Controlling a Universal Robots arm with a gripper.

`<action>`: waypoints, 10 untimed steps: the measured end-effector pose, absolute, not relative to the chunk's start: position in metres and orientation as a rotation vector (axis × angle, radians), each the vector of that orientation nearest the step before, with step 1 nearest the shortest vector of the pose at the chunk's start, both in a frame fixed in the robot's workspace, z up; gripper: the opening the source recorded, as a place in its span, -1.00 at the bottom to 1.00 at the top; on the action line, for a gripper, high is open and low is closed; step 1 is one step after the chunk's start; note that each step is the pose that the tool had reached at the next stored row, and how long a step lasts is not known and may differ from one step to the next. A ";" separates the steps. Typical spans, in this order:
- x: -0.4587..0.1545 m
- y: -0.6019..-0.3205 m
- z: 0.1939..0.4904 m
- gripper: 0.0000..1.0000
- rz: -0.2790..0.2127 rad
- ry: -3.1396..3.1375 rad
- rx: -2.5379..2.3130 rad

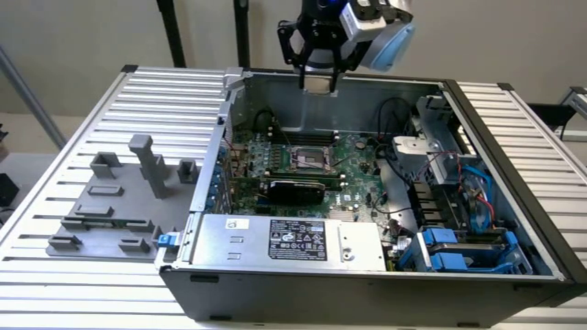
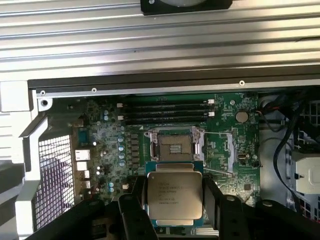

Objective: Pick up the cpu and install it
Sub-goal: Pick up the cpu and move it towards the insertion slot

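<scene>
My tool [image 1: 318, 78] hangs in the air over the far side of an open computer case [image 1: 367, 292], which lies on its side on a ribbed metal bench [image 1: 64, 302]. The tool is partly closed, and its two black fingers [image 2: 131, 212] press against opposite edges of the cpu [image 2: 175, 196]. I am holding the chip flat, with its silvery top and printed lettering facing my wrist camera. It is lifted well clear of everything and touches only my fingers.

Beneath it, inside the case, lies the green motherboard [image 2: 105, 135]. The dark square socket [image 2: 175, 147] has a metal frame and a bare centre. In the wrist view the socket appears just past one edge of the cpu, not directly under it. A row of long memory slots [image 2: 165, 112] runs beside the socket on its far side.

In the exterior view, a grey power supply [image 1: 284, 240] with a label sits at the near end of the case. Grey plastic fixture blocks [image 1: 115, 203] stand on the bench at the exterior view's left, well apart from the tool.
</scene>
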State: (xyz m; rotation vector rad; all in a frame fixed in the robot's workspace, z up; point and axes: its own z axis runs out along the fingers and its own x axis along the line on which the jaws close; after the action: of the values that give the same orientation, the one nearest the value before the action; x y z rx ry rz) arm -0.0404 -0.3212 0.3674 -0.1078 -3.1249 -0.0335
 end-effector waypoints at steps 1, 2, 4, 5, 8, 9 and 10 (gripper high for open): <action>-0.039 -0.321 0.366 0.09 -0.033 -3.125 -0.103; -0.038 -0.321 0.365 0.09 -0.033 -3.126 -0.096; -0.037 -0.321 0.362 0.09 -0.032 -3.128 -0.078; -0.037 -0.321 0.361 0.09 -0.032 -3.129 -0.068; -0.035 -0.321 0.358 0.09 -0.032 -3.131 -0.040; -0.034 -0.321 0.357 0.09 -0.032 -3.132 -0.034; -0.033 -0.321 0.356 0.09 -0.032 -3.133 -0.031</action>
State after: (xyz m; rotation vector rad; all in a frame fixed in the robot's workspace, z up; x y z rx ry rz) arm -0.0333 -0.3211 0.3561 -0.0314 -3.1331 -0.0324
